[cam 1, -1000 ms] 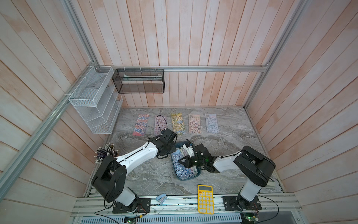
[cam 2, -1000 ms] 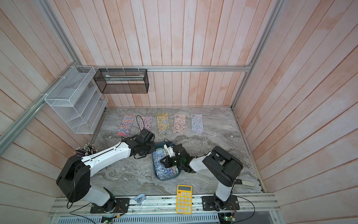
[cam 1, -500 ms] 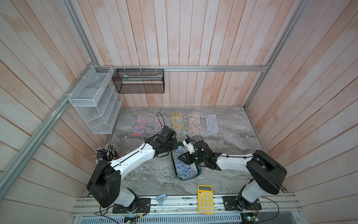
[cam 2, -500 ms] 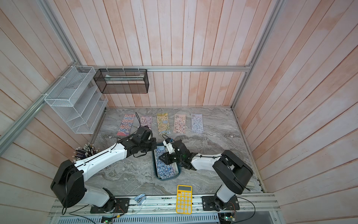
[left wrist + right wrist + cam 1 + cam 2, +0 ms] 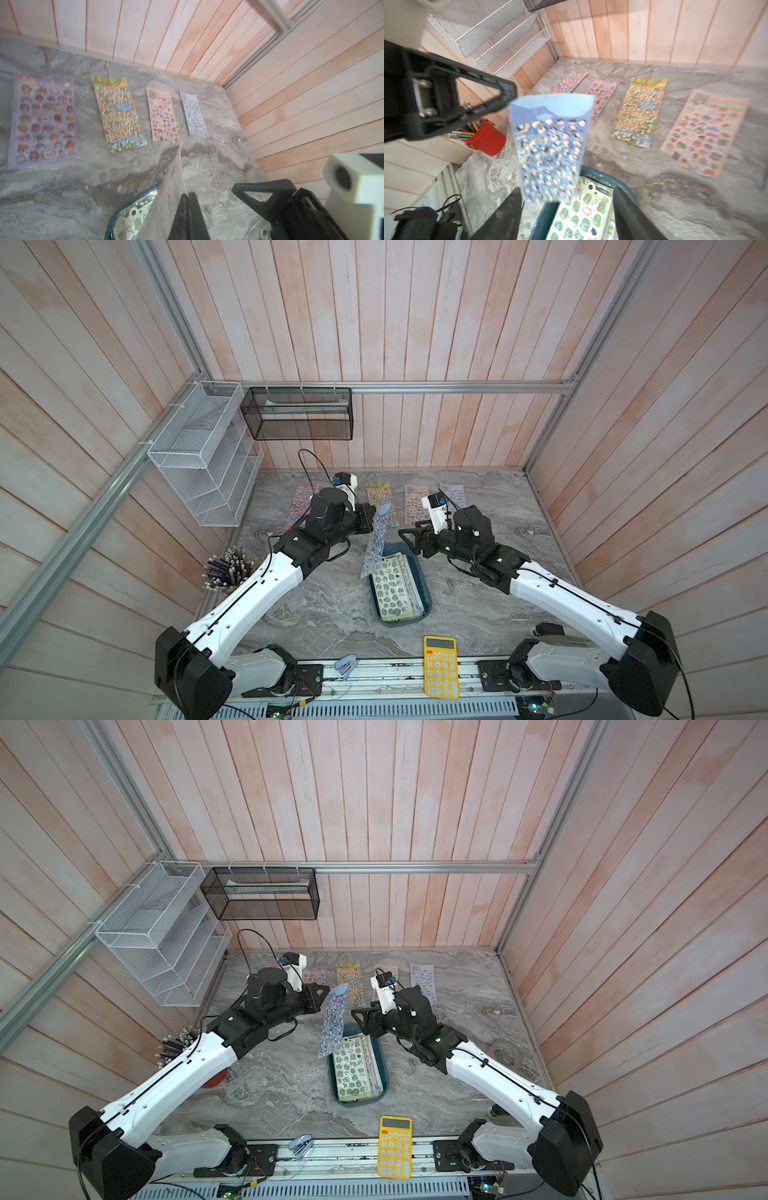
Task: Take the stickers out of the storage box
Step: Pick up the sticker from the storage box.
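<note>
– Holding blue sheet [image 5: 377, 541] by its top edge: left gripper [image 5: 372, 517], jaws pinched tight on it. Sheet hangs over the box [image 5: 427, 597] far end, lower end near the rim.
– Right gripper [image 5: 406, 538]?
– Just beside the sheet, above the box far end. Jaws apart, gripping nothing.
– Handling?
– Light, thin, floppy, glossy. Likely swings and slips. Short-edge pinch looks right.
– Rest?
– Green sheet [image 5: 392, 589] tops the stack inside the box. Row of sheets [image 5: 118, 114] lies flat beyond the box. Stacked ones probably cling, so peel a corner at the rim.
</note>
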Tool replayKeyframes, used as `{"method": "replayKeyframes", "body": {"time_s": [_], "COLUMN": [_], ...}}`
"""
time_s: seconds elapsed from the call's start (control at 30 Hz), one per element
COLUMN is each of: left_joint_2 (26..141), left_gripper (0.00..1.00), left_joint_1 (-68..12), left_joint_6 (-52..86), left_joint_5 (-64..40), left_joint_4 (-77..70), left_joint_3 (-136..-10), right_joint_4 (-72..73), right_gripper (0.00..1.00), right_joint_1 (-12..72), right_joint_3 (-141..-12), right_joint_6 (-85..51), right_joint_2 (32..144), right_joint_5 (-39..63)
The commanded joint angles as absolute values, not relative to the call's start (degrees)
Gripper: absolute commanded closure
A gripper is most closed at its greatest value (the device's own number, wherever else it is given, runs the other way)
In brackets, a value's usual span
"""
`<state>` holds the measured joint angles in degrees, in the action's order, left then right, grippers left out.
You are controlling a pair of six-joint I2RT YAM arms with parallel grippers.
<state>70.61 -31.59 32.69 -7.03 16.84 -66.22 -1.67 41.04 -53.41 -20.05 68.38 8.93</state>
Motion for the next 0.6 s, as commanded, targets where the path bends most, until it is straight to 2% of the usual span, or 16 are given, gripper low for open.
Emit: {"method": "replayKeyframes", "body": {"time_s": [0.0,0.07,0.1,0.13,0.3,0.57], "left_joint_2": [69.8,70.2,70.6,71.1,74.0,75.5], "left_gripper": [1.0,1.0,1.0,1.0,1.0,1.0], "left_joint_1": [-29.8,-29.1,-28.8,-28.6,-27.5,-27.5], "left_joint_6": [28.9,27.9,27.4,27.3,26.7,30.4], "left_joint_5": [-11.7,-14.1,-15.5,-16.7,-25.0,-38.8], "left_joint_4": [13.4,13.7,14.0,14.4,16.0,12.9], "left_joint_3": [-69.7,-71.9,-73.3,-74.4,-80.7,-85.6], "right_joint_4": [-8.3,-8.9,-9.2,-9.2,-6.9,-0.6], "right_gripper": [0.21,0.18,0.11,0.07,0.09,0.1], "right_joint_1": [38.4,36.5,35.5,34.6,31.1,26.7], "right_joint_3": [-55.3,-55.8,-56.1,-56.3,-56.9,-56.7], "right_joint_6": [-17.2,-16.4,-16.1,-15.7,-12.6,-12.1], "right_joint_2": [66.9,66.6,66.8,66.9,67.7,68.7], "right_joint_5": [8.0,10.7,12.4,14.0,27.9,39.9]}}
